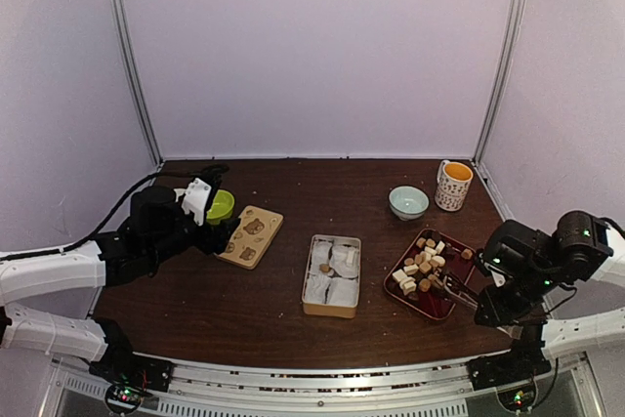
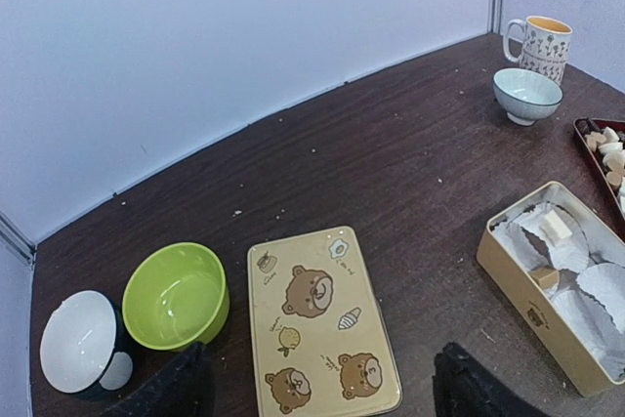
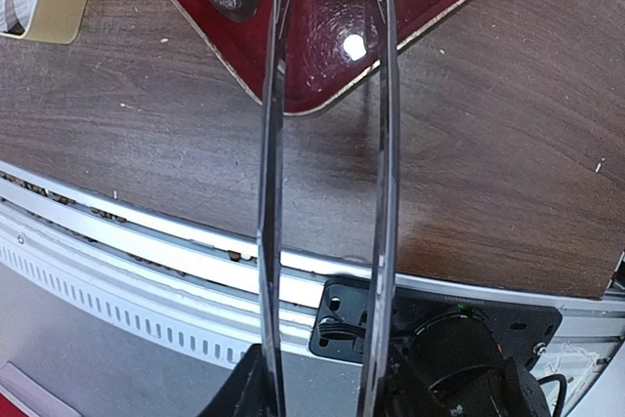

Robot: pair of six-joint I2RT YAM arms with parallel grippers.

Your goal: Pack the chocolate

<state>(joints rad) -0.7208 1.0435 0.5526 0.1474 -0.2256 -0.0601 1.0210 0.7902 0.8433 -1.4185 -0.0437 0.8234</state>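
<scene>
Dark wood table (image 1: 195, 300), pale walls (image 1: 312, 46) on three sides, crumbs scattered over the surface

Chocolate (image 1: 422, 263): most of it is heaped on a red tray (image 1: 444, 305) at the right of the table, with white, tan and dark brown pieces mixed. A few pieces lie in the tan tin (image 1: 327, 312) at centre, on its white paper liners (image 1: 342, 290). The left wrist view shows one pale cube and one tan piece there; anything more is too small to tell

Left gripper (image 2: 322, 399): fingers (image 2: 181, 383) spread wide with nothing between them, hovering over the near end of the bear-printed lid (image 2: 317, 319). Lid lies flat on the table, left of the tin and apart from it. Green bowl (image 2: 176, 295) sits beside the lid. A white bowl (image 2: 78, 339) with a dark outside sits close against the green one

Right gripper (image 3: 322, 383): clamped on long thin tongs (image 3: 269, 192). The tong arms stand a narrow gap apart and reach over the near corner of the tray. One dark brown piece sits between the arms near their tips. The tips run off the top of the right wrist view, so contact cannot be told. Another dark piece lies just left of the left arm

Far right of the table: pale blue bowl (image 1: 408, 202), with a mug (image 1: 453, 186), yellow inside, just beside it and not touching
</scene>
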